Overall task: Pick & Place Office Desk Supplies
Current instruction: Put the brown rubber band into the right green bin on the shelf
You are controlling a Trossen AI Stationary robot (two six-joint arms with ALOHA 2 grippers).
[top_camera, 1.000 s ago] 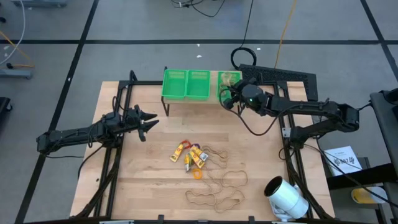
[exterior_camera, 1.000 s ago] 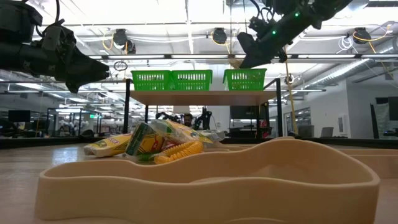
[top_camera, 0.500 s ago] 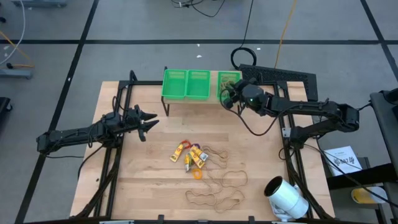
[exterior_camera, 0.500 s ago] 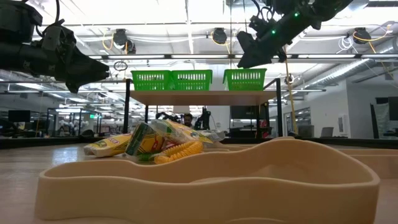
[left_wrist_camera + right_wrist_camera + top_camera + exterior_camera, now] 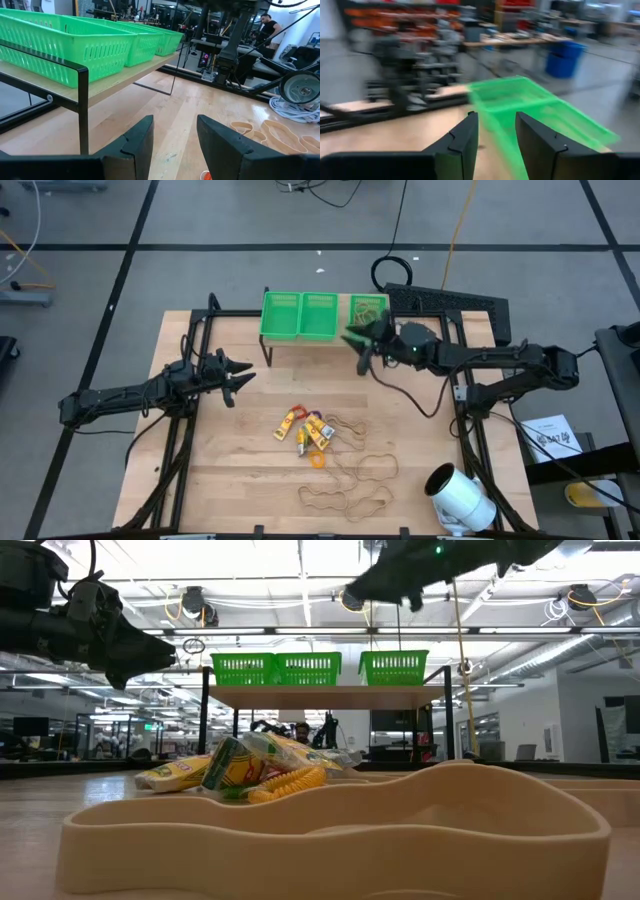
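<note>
The office desk supplies lie mid-table: a heap of small yellow and coloured pieces (image 5: 305, 428), an orange ring (image 5: 318, 461) and tan rubber-band loops (image 5: 358, 472); one loop fills the low view's foreground (image 5: 330, 830). My right gripper (image 5: 354, 346) is open and empty. It points level toward the table's left, raised in front of the right green basket (image 5: 368, 310), which holds something tan. My left gripper (image 5: 243, 377) hovers open and empty at the left, fingers level, pointing right across the table.
Three green baskets (image 5: 281, 315) (image 5: 319, 316) (image 5: 393, 667) stand on a raised shelf at the far edge. A large white cylinder (image 5: 460, 495) lies at the near right corner. Bare wood shows between the heap and the shelf.
My right gripper pointed down over the right basket; it has tipped up to level, swung toward the table's left, risen, and its fingers have opened. The right wrist view is blurred by this swing. The left arm and the supplies have kept still.
</note>
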